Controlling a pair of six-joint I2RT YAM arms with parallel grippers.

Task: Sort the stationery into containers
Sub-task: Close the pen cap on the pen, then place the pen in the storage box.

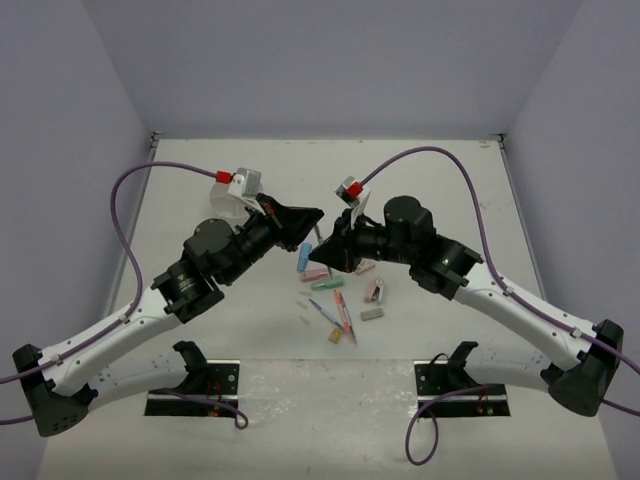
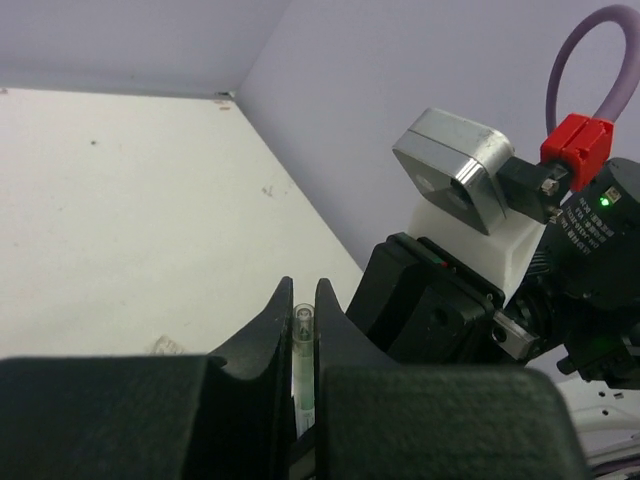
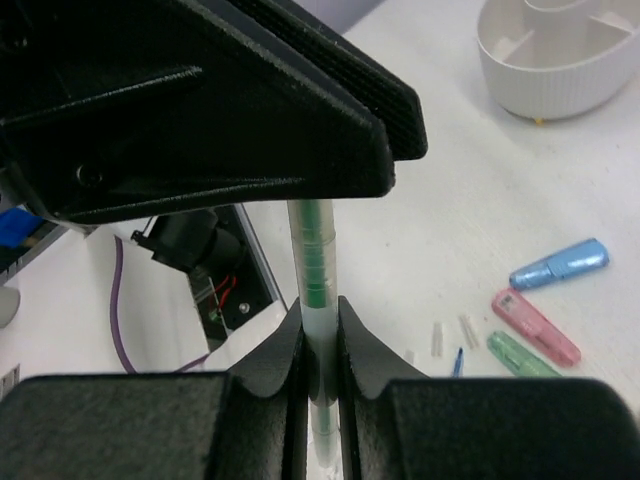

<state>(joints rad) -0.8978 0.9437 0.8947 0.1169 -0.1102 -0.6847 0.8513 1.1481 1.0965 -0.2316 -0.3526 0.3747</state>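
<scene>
A clear pen with a green core [image 3: 317, 260] is held between both grippers above the table. My right gripper [image 3: 320, 318] is shut on its barrel. My left gripper [image 2: 303, 300] is shut on its capped end [image 2: 304, 322], and its black body fills the top of the right wrist view. In the top view the two grippers meet at mid-table, left [image 1: 314, 216], right [image 1: 330, 250]. The white tub [image 3: 560, 70] shows in the right wrist view and the top view. Blue [image 1: 305, 258], pink [image 1: 314, 274] and green [image 1: 327, 284] clips lie below the grippers.
More stationery lies near centre: thin pens [image 1: 343, 310], a pink clip [image 1: 374, 291], a grey eraser [image 1: 371, 314], a tan eraser [image 1: 336, 337]. The same clips show in the right wrist view, blue [image 3: 560, 265] and pink [image 3: 535, 327]. Arm base mounts [image 1: 195, 375] sit at the near edge.
</scene>
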